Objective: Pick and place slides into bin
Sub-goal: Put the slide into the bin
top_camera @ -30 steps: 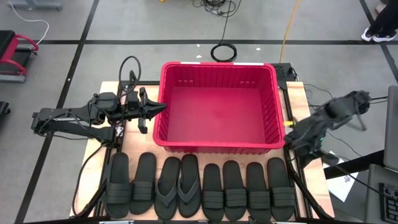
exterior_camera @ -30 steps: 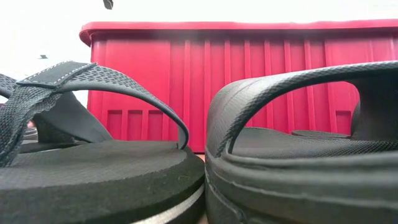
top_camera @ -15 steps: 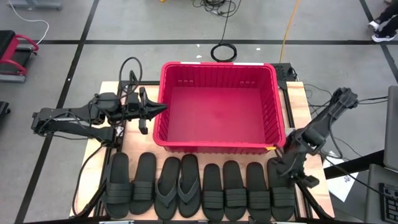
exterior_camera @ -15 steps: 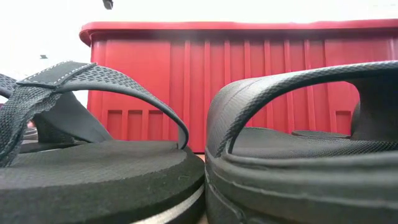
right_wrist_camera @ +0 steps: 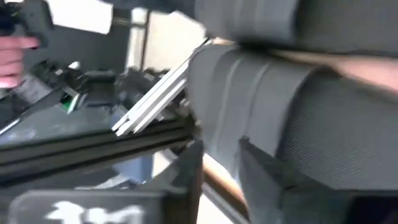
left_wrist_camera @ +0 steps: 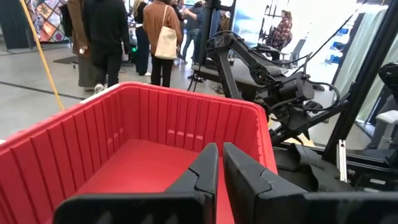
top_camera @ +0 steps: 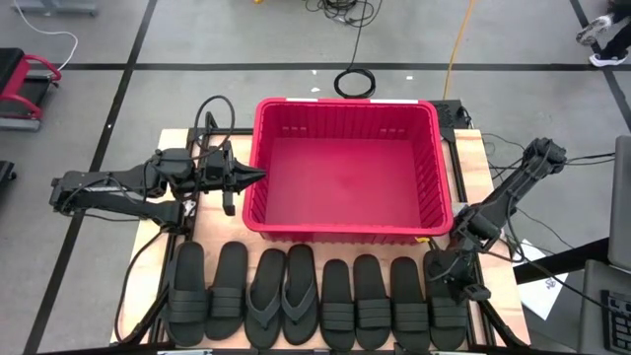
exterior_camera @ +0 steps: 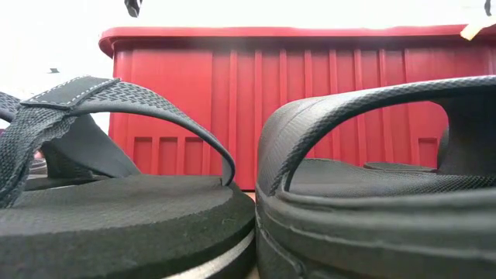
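At the row's right end, I am lowering my right tool (top_camera: 458,279), part open, over the last slide (top_camera: 446,289) below the empty bin (top_camera: 345,232); I should straddle its strap squarely before squeezing. Left tool (top_camera: 245,177) is waiting clenched.

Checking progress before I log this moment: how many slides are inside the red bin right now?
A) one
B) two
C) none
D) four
C: the bin shows only its bare red floor, and all eight slides lie in a row on the table in front of it.
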### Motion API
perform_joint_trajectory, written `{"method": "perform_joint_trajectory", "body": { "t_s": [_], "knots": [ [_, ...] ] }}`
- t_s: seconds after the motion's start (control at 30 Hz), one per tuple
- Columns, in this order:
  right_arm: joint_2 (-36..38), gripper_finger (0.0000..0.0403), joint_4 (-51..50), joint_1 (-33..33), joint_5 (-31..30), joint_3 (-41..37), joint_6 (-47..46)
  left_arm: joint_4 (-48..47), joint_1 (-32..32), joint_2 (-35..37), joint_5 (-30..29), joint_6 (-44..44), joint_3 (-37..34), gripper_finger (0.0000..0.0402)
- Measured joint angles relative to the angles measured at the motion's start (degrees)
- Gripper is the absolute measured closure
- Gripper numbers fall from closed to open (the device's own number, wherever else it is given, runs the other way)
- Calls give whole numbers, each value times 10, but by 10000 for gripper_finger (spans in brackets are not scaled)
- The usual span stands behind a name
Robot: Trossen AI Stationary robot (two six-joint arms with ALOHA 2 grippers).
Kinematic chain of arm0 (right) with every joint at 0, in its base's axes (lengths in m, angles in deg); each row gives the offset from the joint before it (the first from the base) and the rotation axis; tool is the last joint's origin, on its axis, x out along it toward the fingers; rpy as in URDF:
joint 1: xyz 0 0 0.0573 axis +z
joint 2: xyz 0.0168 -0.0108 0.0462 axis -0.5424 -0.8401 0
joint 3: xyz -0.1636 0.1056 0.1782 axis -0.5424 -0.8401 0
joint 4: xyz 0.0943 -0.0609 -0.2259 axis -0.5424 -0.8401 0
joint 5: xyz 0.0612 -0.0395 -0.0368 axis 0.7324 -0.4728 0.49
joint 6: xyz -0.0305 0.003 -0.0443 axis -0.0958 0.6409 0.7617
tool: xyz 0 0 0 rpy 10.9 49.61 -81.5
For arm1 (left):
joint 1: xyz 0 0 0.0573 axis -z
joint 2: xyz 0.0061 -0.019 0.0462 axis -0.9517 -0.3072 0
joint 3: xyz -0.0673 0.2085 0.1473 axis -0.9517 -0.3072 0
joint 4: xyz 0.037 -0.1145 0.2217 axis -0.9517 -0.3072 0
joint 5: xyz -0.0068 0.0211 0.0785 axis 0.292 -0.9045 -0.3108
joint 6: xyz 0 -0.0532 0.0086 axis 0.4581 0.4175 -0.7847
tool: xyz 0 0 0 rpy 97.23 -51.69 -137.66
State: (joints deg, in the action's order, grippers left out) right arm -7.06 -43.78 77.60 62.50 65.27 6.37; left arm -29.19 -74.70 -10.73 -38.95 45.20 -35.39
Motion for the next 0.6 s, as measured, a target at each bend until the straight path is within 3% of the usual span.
{"method": "perform_joint_trajectory", "body": {
  "t_s": [0.17, 0.3, 0.6],
  "knots": [
    [0, 219, -16, 0, -68, -1, 19, 0, 0, 0, 0, 2, 0, 376],
    [0, 176, 2, 0, -78, -20, 20, 0, 0, 0, 0, 8, 0, 376],
    [0, 150, 176, 3, -32, -105, -42, 1, 0, 0, 1, 28, 0, 376]
  ]
}}
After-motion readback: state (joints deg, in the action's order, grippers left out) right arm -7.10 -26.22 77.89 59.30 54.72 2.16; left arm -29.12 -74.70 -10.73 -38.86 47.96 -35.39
